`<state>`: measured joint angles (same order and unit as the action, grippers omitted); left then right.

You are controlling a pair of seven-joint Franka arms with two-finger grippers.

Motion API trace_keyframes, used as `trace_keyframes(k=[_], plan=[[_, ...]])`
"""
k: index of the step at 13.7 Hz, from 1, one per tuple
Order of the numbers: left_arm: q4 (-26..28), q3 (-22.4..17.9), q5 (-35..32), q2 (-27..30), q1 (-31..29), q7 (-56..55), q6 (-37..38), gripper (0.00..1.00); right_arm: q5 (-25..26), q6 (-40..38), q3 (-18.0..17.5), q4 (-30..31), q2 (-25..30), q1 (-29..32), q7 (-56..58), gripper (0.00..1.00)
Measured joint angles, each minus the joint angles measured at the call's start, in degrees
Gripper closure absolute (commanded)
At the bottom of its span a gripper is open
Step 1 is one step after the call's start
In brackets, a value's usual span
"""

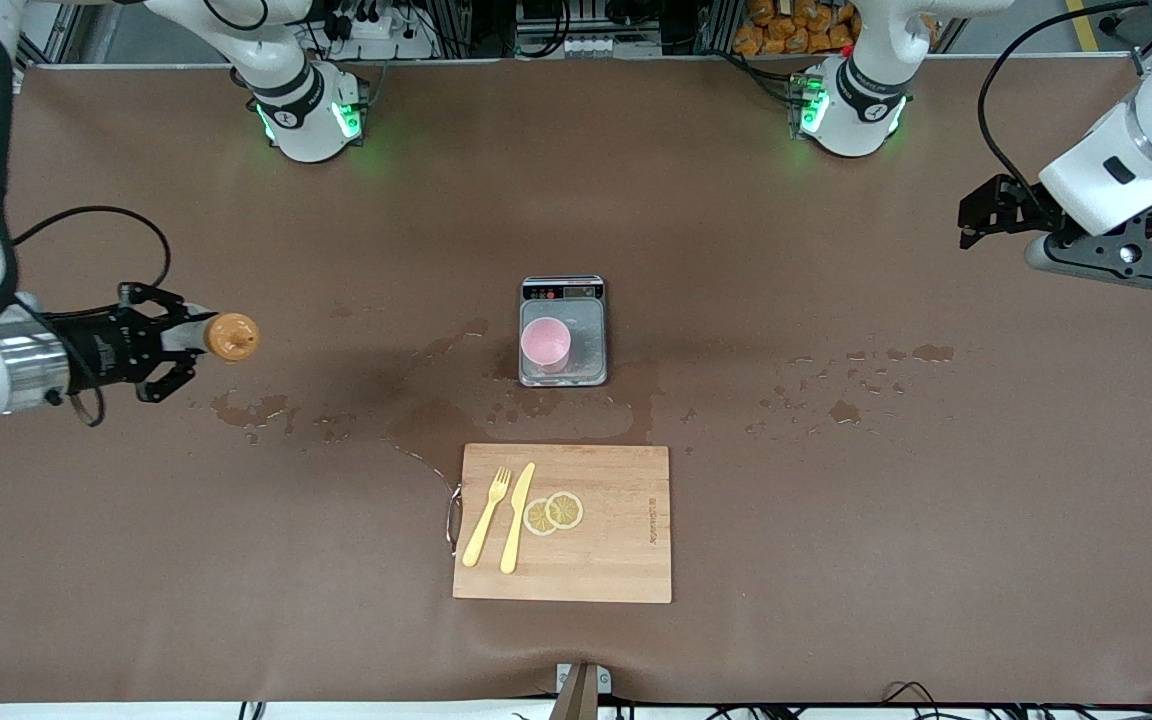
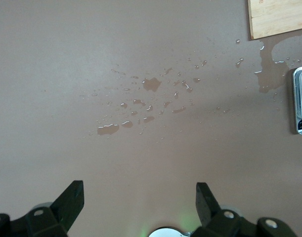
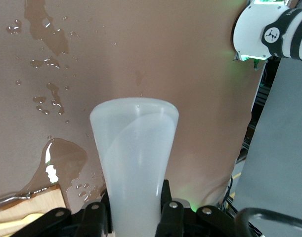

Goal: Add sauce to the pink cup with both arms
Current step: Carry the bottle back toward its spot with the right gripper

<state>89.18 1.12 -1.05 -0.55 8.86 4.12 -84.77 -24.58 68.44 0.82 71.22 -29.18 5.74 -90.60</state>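
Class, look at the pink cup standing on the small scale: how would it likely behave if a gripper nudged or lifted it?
The pink cup looks like thin plastic, so probably light and easily shoved across the scale. Its smooth metal platform likely gives little grip, so it may slide before tipping. The cup is round, so it would probably roll if knocked over.

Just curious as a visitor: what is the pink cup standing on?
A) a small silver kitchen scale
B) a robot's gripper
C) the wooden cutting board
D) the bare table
A: the pink cup stands on the small silver scale, farther from the front camera than the cutting board.
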Motion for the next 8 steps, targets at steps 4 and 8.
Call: trace_keyframes(k=[4,8], plan=[[0.0,0.0,0.0,0.0,0.0,0.0,0.0,0.00,-4.8,0.3,0.1,3.4,-0.1,6.6,11.2,0.83],[0.0,0.0,0.0,0.0,0.0,0.0,0.0,0.00,-10.4,1.1,0.2,7.2,-3.1,12.9,23.3,0.83]])
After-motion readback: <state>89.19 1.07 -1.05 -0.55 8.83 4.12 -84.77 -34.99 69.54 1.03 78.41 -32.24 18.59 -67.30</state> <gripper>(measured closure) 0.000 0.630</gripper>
